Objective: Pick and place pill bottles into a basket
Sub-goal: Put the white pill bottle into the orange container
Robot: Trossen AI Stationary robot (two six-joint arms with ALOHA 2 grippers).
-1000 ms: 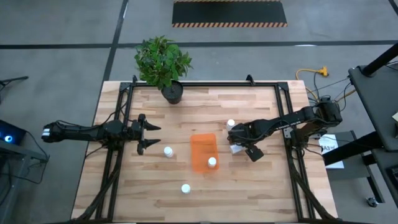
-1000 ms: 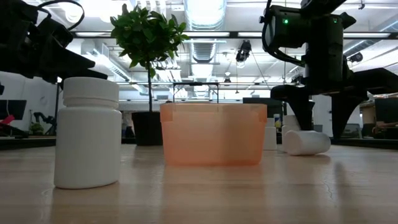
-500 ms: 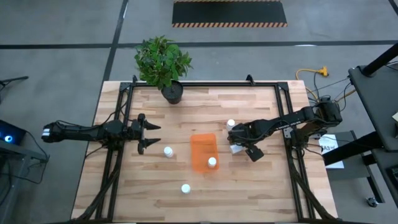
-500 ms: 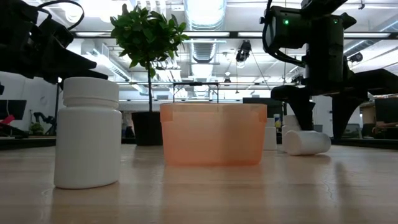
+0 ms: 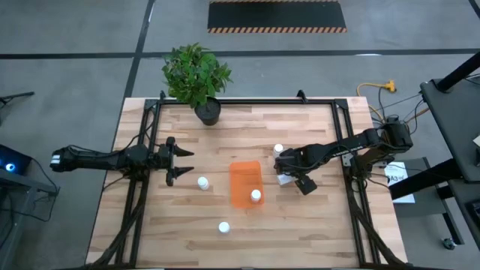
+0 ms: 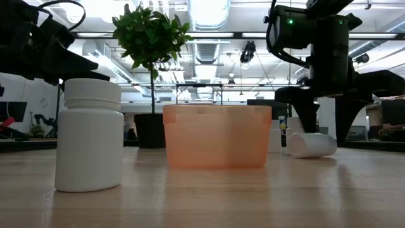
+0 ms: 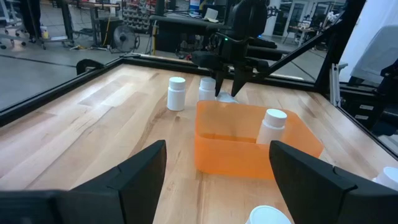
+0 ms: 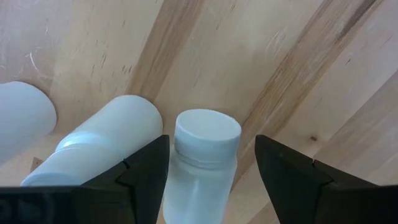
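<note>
Right gripper, fingers spread, straddles a pill bottle (ungripped); left gripper spread, waiting. One bottle visibly inside the basket beside it; the rest remain.

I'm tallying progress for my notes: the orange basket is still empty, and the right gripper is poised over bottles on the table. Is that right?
Not quite. The basket already holds one upright pill bottle, as the left wrist view shows. The rest stands: the right gripper is open around a lying bottle, with upright bottles beside it on the table.
</note>
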